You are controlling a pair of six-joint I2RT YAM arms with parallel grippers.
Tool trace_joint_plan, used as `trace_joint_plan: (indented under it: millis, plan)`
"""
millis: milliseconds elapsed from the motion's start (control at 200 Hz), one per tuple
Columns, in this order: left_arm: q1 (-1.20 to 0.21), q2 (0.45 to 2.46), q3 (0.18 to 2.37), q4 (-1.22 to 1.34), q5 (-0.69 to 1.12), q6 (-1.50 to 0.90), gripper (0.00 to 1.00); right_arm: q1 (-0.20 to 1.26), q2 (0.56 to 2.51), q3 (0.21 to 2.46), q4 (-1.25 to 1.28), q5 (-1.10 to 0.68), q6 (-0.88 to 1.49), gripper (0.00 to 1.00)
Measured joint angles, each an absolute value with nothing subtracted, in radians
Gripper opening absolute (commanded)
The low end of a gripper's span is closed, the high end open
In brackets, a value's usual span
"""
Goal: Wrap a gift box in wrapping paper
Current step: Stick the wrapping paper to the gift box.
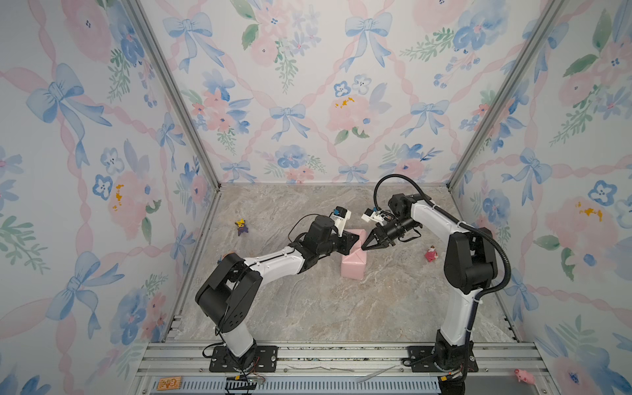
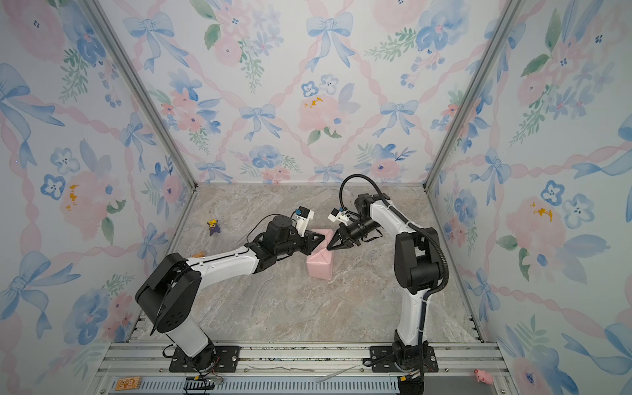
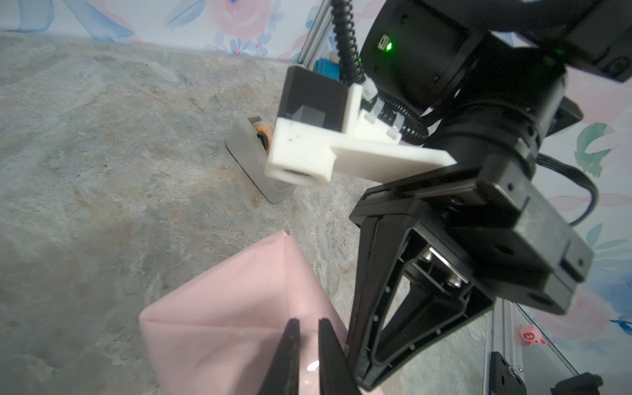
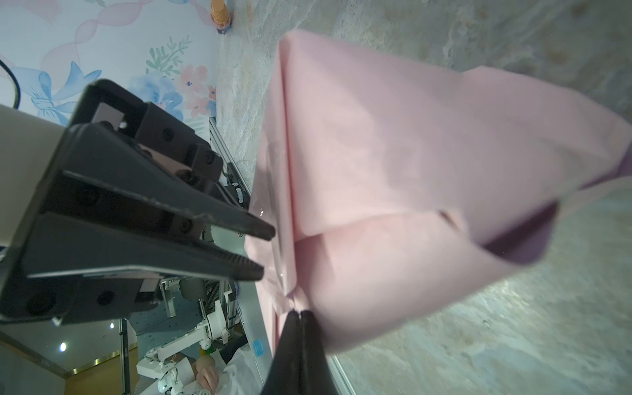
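Note:
The gift box is hidden inside the wrapping paper (image 1: 354, 265) (image 2: 319, 266), a pale pink parcel on the marble floor between both arms. Its lilac side (image 4: 519, 246) shows at one loose flap. My left gripper (image 1: 357, 244) (image 2: 323, 239) (image 3: 308, 321) (image 4: 267, 253) is at the parcel's top edge. Its jaws stand a narrow gap apart, astride a taped fold. My right gripper (image 1: 364, 249) (image 2: 329, 249) (image 4: 301, 312) is shut, and the paper puckers into its tips at the top fold.
A grey tape dispenser (image 3: 253, 154) stands to the right of the parcel. Small toys lie around: a purple and yellow figure (image 1: 242, 227) at the left, a red one (image 1: 431, 253) at the right, and a pink pig (image 1: 525, 376) on the front rail.

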State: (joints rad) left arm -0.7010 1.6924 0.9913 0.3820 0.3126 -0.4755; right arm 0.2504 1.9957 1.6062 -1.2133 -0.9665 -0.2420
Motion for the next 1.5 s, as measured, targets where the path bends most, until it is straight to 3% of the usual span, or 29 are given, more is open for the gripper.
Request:
trace_joint_plan:
  millis: [455, 680, 1235, 1500]
  plan:
    - [-0.701, 1.733, 0.966, 0.441, 0.304, -0.475, 0.13, 0.250, 1.996, 1.606, -1.213, -0.968, -0.242, 0.00]
    - [-0.701, 1.733, 0.929, 0.510, 0.295, -0.474, 0.13, 0.250, 1.990, 1.606, -1.212, -0.965, -0.224, 0.13]
    - [-0.707, 1.733, 0.919, 0.530, 0.277, -0.462, 0.13, 0.242, 1.937, 1.542, -1.224, -0.906, -0.178, 0.12]
    - [-0.727, 1.733, 0.919, 0.529, 0.231, -0.419, 0.14, 0.221, 1.880, 1.511, -1.223, -0.855, -0.131, 0.27]
